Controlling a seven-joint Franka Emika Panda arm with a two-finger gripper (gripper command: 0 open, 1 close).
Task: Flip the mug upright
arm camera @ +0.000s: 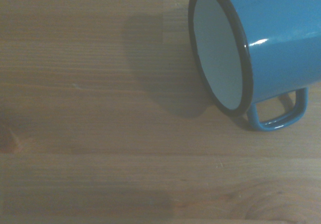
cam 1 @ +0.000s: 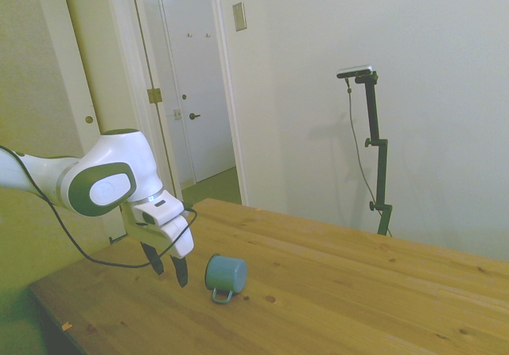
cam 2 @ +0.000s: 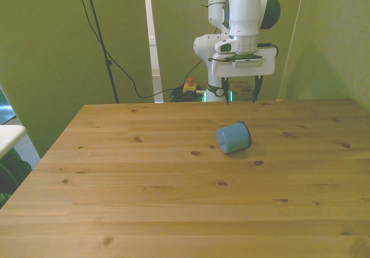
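**Mug on its side, just ahead of my open fingers**

The wooden table (cam 1: 334,291) is the biggest thing here, one broad plank surface, and apart from what I am after I see nothing lying on it. My arm (cam 1: 99,181) is the only one at work, so there is no question of which arm is nearer; it is mine or none.

My gripper (cam 1: 169,269) hangs low over the table with its two fingers spread apart and nothing between them. In the front view they point down, with clear air showing between the tips.

There is one mug (cam 1: 226,274), and it lies on its side on the boards, near my fingertips but apart from them. In the side view it sits just beyond the gripper, farther out along the table from my base; in the front view it lies below the gripper and slightly toward the front view's left. Its long axis runs roughly flat along the table. The open mouth, dark-rimmed and pale inside, faces back toward my wrist camera, and its closed bottom faces away (that is the face the front view shows).

The mug has one thin loop handle (arm camera: 278,114), sticking out sideways close to the wood rather than up.

I judge the coming move turns on that axis: I must reach forward and down to the mug, close across its body or rim, then turn it so the mouth faces up.
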